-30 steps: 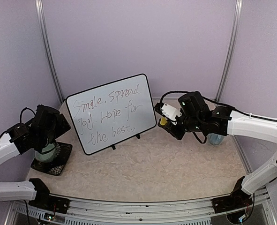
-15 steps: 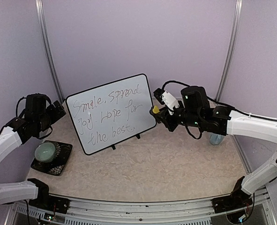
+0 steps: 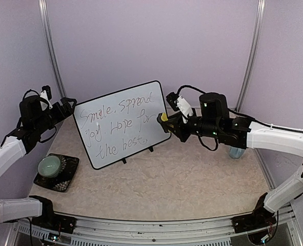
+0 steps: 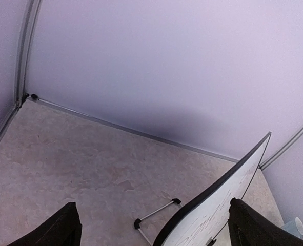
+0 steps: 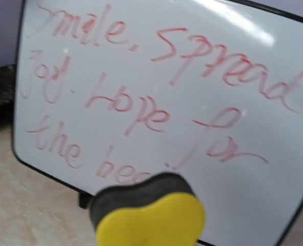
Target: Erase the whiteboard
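Right claw (image 3: 167, 123) from the top cam: we've got it clamped on the yellow sponge eraser (image 3: 163, 117), up at the right edge of the whiteboard (image 3: 121, 123), which stands tilted back on the surface (image 3: 182, 184), writing (image 3: 118, 125) all over it. Left claw (image 3: 64, 105) hangs wide open near the board's left edge. Left wrist: our fingers (image 4: 59, 230) spread wide, board edge between them. Right wrist: eraser in front of the writing.
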